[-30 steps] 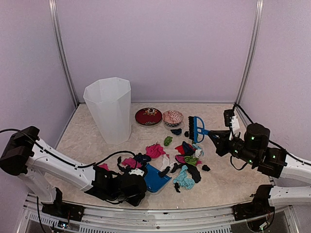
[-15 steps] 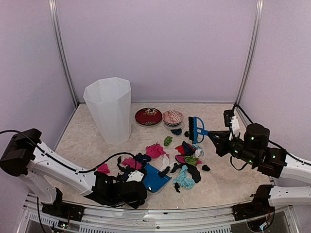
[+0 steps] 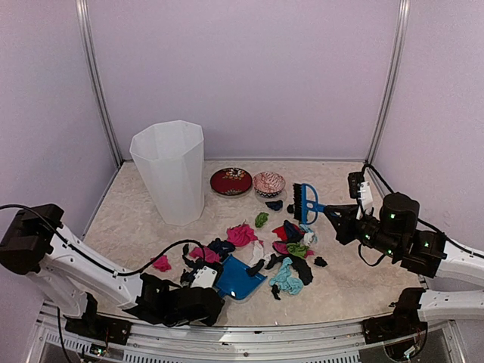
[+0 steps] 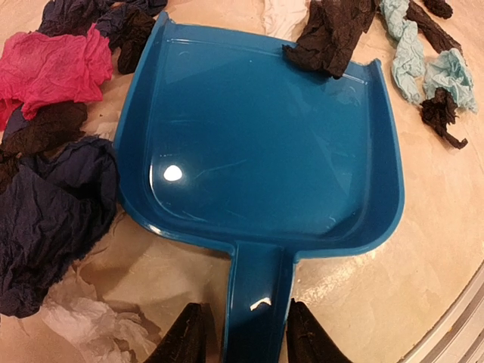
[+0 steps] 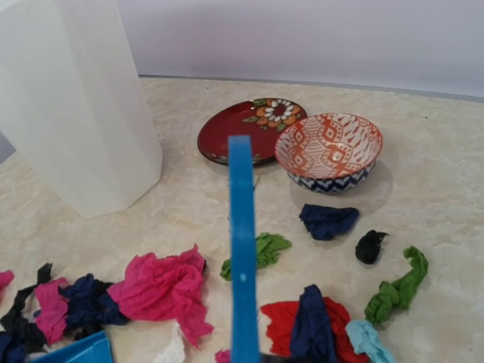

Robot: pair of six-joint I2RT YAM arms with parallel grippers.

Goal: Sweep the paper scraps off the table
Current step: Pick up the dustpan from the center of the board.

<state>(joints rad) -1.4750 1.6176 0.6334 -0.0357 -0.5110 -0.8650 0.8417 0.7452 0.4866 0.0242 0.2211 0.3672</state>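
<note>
- Bench [image 3: 136, 219]: 1 unit, beige marbled. Carries 1 white bin [image 3: 170, 170], 1 red dish [image 3: 231, 181], 1 patterned bowl [image 3: 268, 184] and 1 blue dustpan; 1 blue brush [image 3: 306, 200] is held above it.
- Paper scraps [image 3: 242, 234]: well over a dozen wads, all on the bench, clustered at centre. Bin sits at 10 o'clock of the cluster, dish and bowl at 12, dustpan at 7.
- 1 pink wad [image 3: 161, 263] lies apart, at 9 o'clock of the dustpan.
- R wrist view, near the bowl: 2 green wads, 1 navy, 1 small black.
- L wrist view: 1 black wad [image 4: 329, 34] overlaps the pan's open lip at 1 o'clock. 1 pink wad at 10 o'clock of the pan, 1 large navy wad at 8, 2 teal wads at 2.
- L fingers [image 4: 193, 336]: 2, straddling the dustpan handle, 1 per side, very close. Not clamped yet.
- R fingers [image 3: 339, 218]: clenched on the brush handle. Brush head sits at 1 o'clock of the cluster.
</note>
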